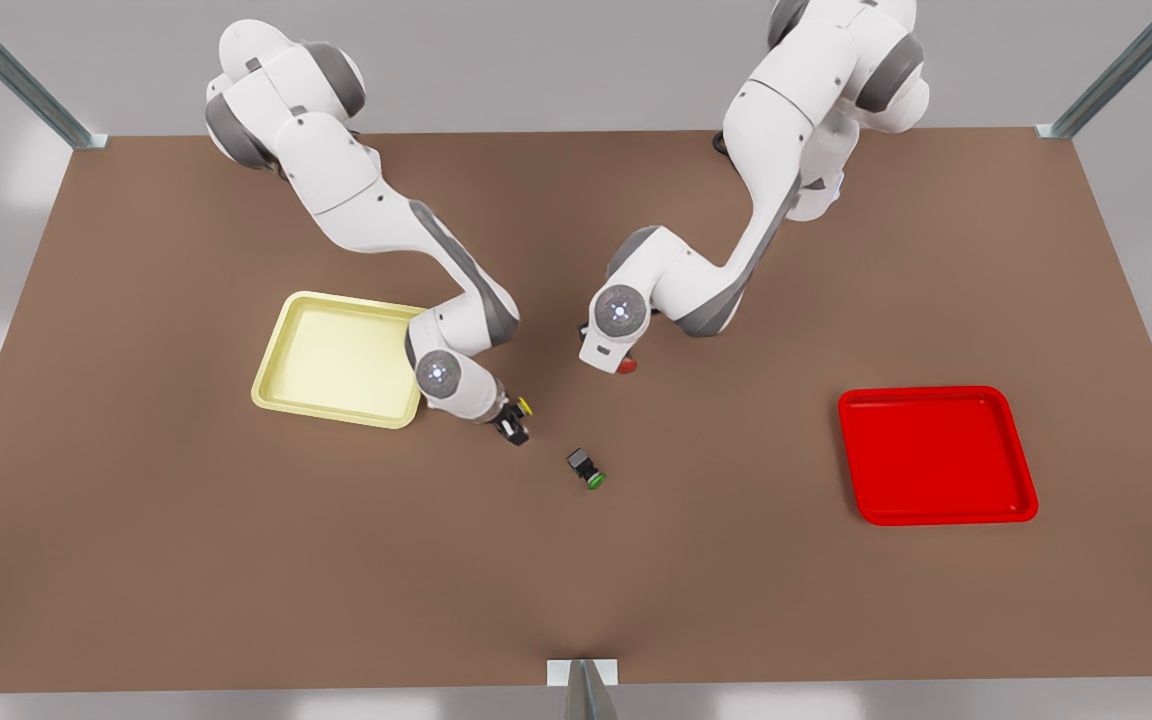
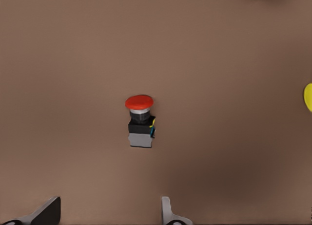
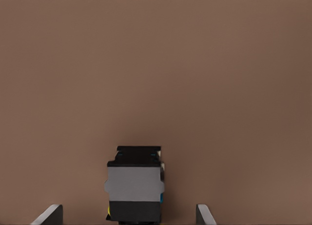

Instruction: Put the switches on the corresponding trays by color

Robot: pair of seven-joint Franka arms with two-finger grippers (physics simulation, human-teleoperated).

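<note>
The red-capped switch (image 2: 140, 121) lies on the brown worktop (image 1: 736, 560) beneath the spread left hand (image 2: 109, 215), while the right hand (image 3: 127, 216), fingers apart, straddles the yellow-capped switch (image 3: 135, 183).

Surface (image 1: 236, 560): matt brown, smooth, with no grain.
Yellow tray (image 1: 281, 350): pale plastic, soft sheen on its raised rim.
Red tray (image 1: 1021, 460): bright glossy plastic, highlights along the rim.
Red switch (image 2: 139, 120): smooth red cap, silvery collar, matt black and grey body.
Yellow switch (image 3: 134, 183): blocky matt black and grey body.
Arms (image 1: 376, 215): glossy white shells, grey joints.
Corner posts (image 1: 11, 75): dull grey metal.
</note>
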